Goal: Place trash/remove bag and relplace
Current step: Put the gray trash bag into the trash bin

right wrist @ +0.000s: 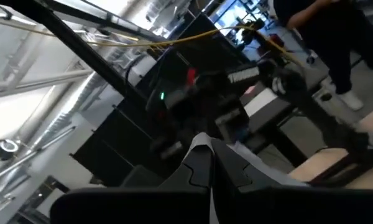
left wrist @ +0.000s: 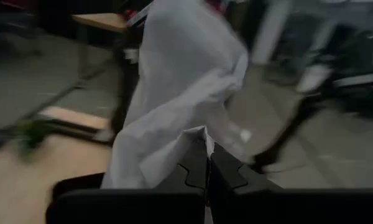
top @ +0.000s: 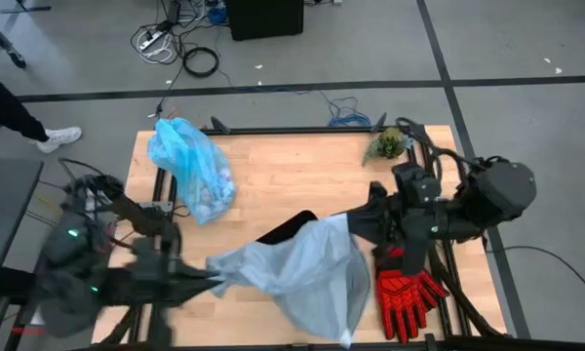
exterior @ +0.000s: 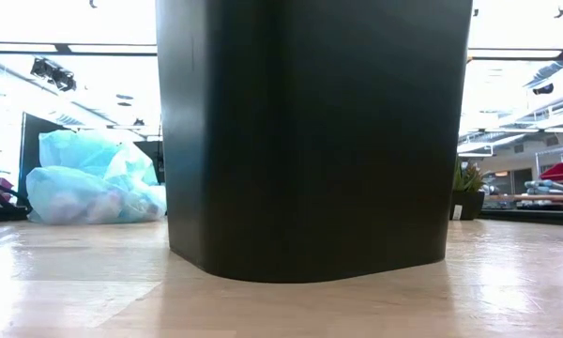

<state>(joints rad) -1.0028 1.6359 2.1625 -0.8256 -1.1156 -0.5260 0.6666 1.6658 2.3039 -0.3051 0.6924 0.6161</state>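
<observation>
- Filling the low view, the black bin (exterior: 314,131) stands upright on the wooden table (top: 283,171), nearest that camera.
- Over the bin hangs a pale grey-blue bag (top: 307,273), stretched between both arms.
- Left gripper (left wrist: 206,163), at the near left, is pinched together on that bag's left edge.
- Right gripper (right wrist: 210,163), right of the bin, is clamped on its right edge.
- Bright cyan bag (top: 190,166) lies at the far left, holding wads of trash (top: 210,195).
- Red glove (top: 408,292) lies near right; small plant (top: 388,143) far right.
</observation>
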